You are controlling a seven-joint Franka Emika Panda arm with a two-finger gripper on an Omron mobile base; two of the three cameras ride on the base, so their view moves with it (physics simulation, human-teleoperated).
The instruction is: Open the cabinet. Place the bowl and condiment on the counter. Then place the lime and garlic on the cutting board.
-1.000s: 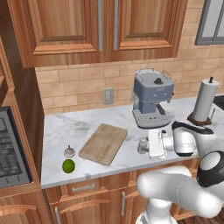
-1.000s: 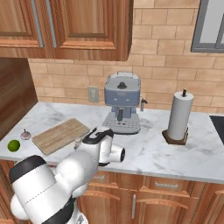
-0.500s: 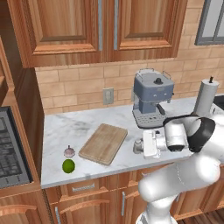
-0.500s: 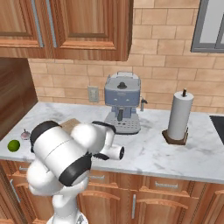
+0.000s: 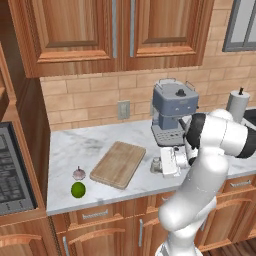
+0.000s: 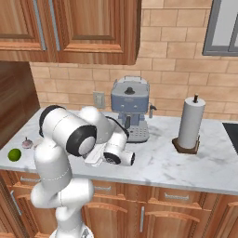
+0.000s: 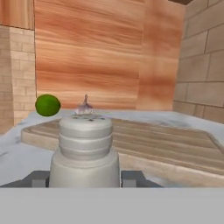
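The condiment (image 7: 85, 148), a pale grey shaker, stands upright on the counter (image 5: 90, 145) just right of the cutting board (image 5: 118, 164). My gripper (image 5: 161, 165) reaches in from the right and is shut on the condiment (image 5: 155, 164), with a fingertip (image 7: 39, 178) against each side of its base. The garlic (image 5: 79, 173) and the lime (image 5: 77, 189) lie on the marble left of the board; past the shaker I see the lime (image 7: 47, 105) and garlic (image 7: 85, 106). Both cabinet (image 5: 75, 30) doors overhead are shut. The bowl is out of view.
A blue-grey coffee machine (image 5: 172, 112) stands against the brick wall right behind my arm. A paper-towel roll (image 6: 189, 123) stands further right on the counter. A wooden side panel (image 5: 35, 130) bounds the counter's left end.
My arm's elbow has swung up and over. The gripper and the condiment have slid a little to the left, towards the cutting board.
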